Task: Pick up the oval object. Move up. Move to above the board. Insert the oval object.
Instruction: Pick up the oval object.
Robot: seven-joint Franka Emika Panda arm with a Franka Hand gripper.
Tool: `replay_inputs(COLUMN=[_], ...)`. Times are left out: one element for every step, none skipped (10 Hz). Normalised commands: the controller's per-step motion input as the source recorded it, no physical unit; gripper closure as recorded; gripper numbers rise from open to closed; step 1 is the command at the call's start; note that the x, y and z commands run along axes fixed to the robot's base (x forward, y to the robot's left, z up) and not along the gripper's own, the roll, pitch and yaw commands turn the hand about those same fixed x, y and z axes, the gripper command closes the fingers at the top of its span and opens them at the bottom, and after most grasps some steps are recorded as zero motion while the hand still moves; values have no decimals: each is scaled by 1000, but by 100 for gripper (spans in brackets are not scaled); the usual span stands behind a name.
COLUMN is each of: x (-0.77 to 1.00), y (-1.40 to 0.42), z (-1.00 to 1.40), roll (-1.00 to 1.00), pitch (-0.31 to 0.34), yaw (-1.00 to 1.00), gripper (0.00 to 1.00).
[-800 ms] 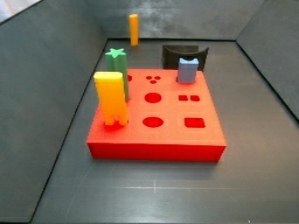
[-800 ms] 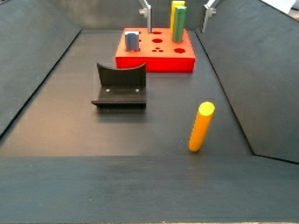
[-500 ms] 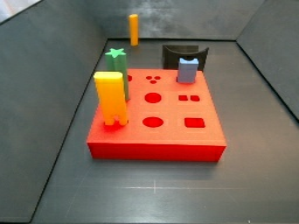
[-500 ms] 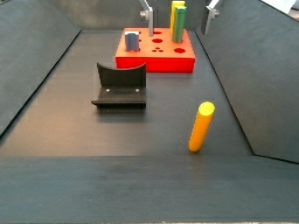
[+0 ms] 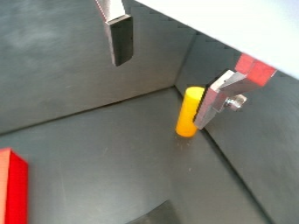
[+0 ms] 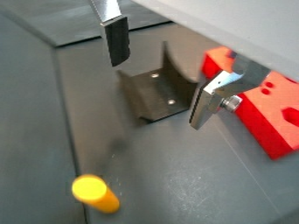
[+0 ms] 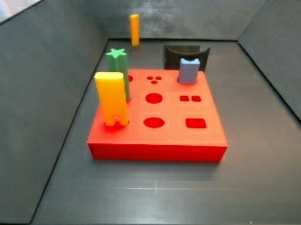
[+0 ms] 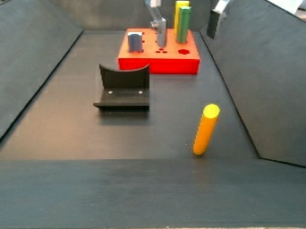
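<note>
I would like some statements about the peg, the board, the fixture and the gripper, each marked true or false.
1. The orange oval peg stands upright on the floor, away from the red board. True.
2. The gripper is shut on the oval peg. False: its fingers are apart with nothing between them, and in a wrist view the peg stands on the floor beside one finger.
3. The green star-topped peg stands at the board's edge. True.
4. The dark fixture lies on top of the board. False: it stands on the floor, apart from the board.
5. All holes in the board are filled. False: several holes are empty in a side view.
</note>
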Motion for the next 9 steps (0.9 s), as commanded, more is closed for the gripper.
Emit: replay_inputs(x=[-60, -40, -46, -40, -40, -60, -86, -137, 0], y=[186, 157, 149, 149, 180, 229, 229, 294, 514], z=[-177, -229, -271, -277, -297, -349, -414, -389, -197], roll=[0, 0, 0, 0, 0, 0, 0, -19, -126], pitch=[-34, -16, -20, -10, -1, -9, -39, -24, -17], yaw=[1000, 1000, 1000, 1000, 1000, 986, 1000, 946, 540], gripper=[0, 0, 0, 0, 0, 0, 0, 0, 0])
